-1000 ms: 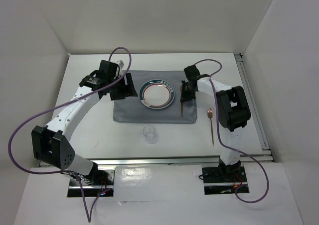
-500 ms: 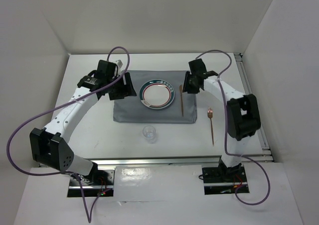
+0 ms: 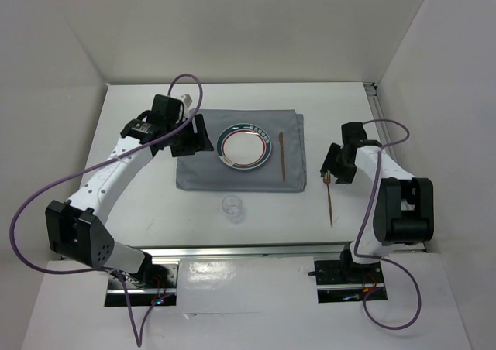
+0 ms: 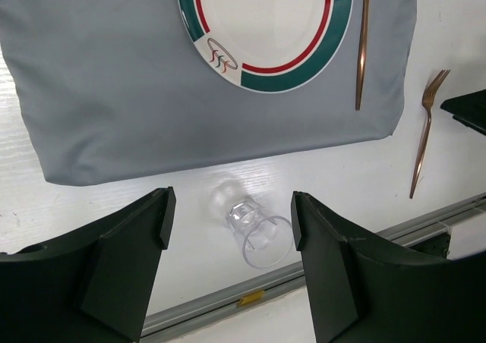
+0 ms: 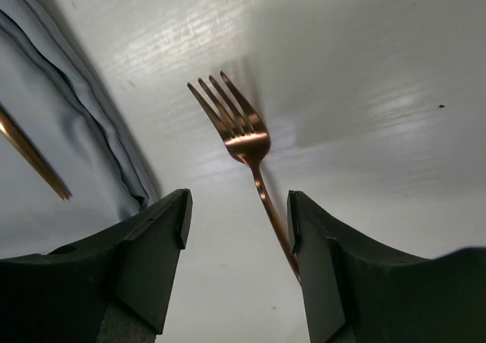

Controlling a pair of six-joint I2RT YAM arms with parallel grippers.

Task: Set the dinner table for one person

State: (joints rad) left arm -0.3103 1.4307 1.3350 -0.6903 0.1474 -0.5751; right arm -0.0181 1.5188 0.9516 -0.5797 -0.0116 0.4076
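Observation:
The dinner table is a white top carrying a grey mat. On the mat lie a white plate with a green and red rim and, right of it, a copper knife. A copper fork lies on the table right of the mat. My right gripper hovers open over the fork's tines. In the right wrist view the fork runs between the open jaws, close to the right finger. My left gripper stays open and empty above the mat's left edge.
A clear plastic cup stands on the table in front of the mat, and shows in the left wrist view past the open gripper. A metal rail borders the near edge. White walls enclose the table on three sides.
My right gripper let go of the knife, which now lies on the mat. It opened, swung right and nearer, and now hangs over the fork. The left arm has not moved.

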